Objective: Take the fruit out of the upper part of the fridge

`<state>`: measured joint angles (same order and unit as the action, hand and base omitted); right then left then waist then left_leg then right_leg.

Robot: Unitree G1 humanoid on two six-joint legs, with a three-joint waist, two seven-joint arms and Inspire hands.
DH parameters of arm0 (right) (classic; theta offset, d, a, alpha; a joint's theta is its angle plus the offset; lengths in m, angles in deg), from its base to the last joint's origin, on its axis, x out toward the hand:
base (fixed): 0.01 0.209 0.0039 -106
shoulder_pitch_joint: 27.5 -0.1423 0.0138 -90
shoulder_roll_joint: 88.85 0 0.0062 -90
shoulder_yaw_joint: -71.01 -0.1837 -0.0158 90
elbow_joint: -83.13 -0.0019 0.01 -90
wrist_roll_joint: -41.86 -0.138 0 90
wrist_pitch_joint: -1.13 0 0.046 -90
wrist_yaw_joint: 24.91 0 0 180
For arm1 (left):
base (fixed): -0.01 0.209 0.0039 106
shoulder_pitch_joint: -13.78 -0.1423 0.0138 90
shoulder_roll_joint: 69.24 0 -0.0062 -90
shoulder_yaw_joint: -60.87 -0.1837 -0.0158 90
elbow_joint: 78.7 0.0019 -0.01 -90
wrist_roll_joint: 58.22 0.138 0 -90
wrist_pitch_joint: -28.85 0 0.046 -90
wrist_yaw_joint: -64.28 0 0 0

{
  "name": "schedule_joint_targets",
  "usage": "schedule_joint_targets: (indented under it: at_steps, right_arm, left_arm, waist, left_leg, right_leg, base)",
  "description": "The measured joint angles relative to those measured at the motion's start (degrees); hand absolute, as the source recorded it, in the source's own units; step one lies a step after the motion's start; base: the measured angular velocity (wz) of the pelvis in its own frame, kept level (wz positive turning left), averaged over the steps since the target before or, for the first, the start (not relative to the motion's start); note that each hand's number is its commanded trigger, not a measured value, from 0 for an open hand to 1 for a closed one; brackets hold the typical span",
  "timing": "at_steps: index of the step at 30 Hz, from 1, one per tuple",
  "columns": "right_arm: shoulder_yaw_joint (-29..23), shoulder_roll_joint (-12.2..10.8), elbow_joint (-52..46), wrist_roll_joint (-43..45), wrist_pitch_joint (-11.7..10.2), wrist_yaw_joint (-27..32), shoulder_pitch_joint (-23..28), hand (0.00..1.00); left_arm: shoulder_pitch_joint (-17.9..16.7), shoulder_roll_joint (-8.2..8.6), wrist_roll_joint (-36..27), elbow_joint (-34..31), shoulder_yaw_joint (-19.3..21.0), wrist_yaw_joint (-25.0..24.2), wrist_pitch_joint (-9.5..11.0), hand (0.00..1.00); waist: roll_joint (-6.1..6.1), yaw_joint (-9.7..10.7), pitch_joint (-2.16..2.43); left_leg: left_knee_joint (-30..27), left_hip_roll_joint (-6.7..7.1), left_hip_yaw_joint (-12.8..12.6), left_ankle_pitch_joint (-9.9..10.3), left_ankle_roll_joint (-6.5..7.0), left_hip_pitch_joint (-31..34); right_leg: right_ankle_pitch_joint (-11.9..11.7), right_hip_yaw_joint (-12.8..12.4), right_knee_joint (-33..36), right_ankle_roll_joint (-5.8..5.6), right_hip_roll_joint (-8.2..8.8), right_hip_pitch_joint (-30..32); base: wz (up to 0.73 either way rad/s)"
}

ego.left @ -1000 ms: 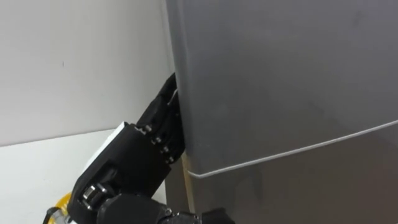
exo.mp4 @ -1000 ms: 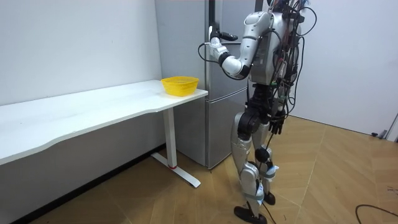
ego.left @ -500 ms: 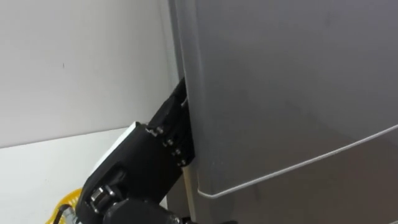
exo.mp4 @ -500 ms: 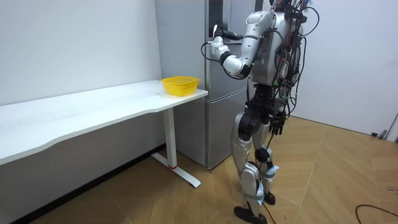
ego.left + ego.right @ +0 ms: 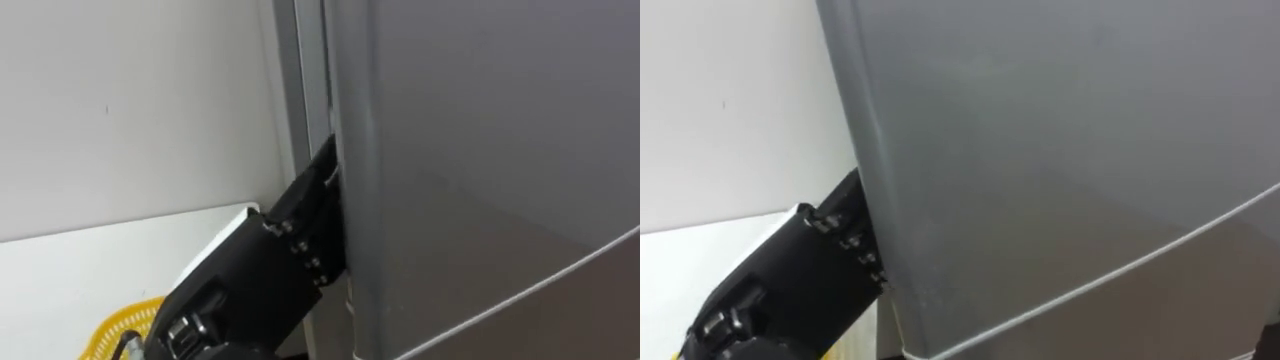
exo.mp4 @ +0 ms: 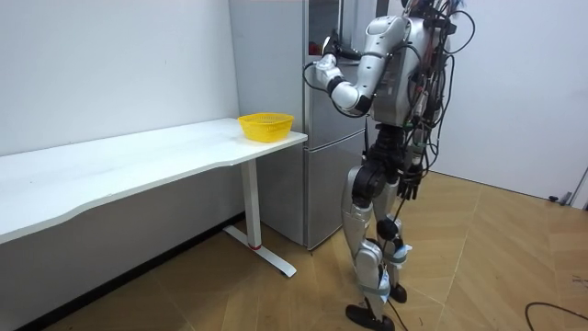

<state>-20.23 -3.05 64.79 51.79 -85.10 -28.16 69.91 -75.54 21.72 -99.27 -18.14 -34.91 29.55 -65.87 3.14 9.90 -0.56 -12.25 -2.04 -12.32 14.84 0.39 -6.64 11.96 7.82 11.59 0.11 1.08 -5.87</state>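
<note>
robot stands on the wood floor right in front of a tall grey metal fridge, just past the end of a long white table w/ a round yellow mesh basket near its fridge-side end. left arm is raised to chest height, and the black left hand sits at the left edge of the grey upper fridge door, approx. level w/ the lower part of that door. front part of the hand goes in behind the door edge, so can't tell if it grips the edge or just rests there. in the left eye view a thin dark gap runs betw. the door edge and the lighter grey strip of the fridge cabinet beside it. a pale seam line marks where upper door meets lower door. door is ajar, and the room view shows part of the inside of the upper compartment. white wall to the left, w/ basket and tabletop below the hand. right hand hangs by the hip in the room view, too small to read its state.
</note>
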Motion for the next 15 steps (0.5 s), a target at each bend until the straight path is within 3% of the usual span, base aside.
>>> schedule_joint_targets:
  at_steps: [8,15]
  right_arm:
    - [0.06,0.84,-0.11,-0.02,0.08,-0.83,-0.58,0.0]
    - [0.06,0.82,-0.37,-0.21,0.19,-1.16,-0.46,0.0]
  left_arm:
    - [2.71,-0.1,0.01,0.48,-5.83,-4.79,-0.45,0.0]
    - [4.34,-0.27,0.02,0.59,-8.16,-7.81,-1.6,0.0]
  waist:
    - [-0.16,1.51,-0.1]
    - [-0.49,2.52,-0.08]
  left_leg:
    - [0.12,-0.3,-1.94,0.0,0.0,-0.29]
    - [0.56,-0.32,-3.16,0.0,0.0,-0.09]
  right_leg:
    - [-0.01,-1.22,0.03,0.01,-0.12,0.4]
    - [-0.01,-2.16,0.04,0.01,-0.17,1.33]
  base:
    - [-0.08]
    - [-0.09]
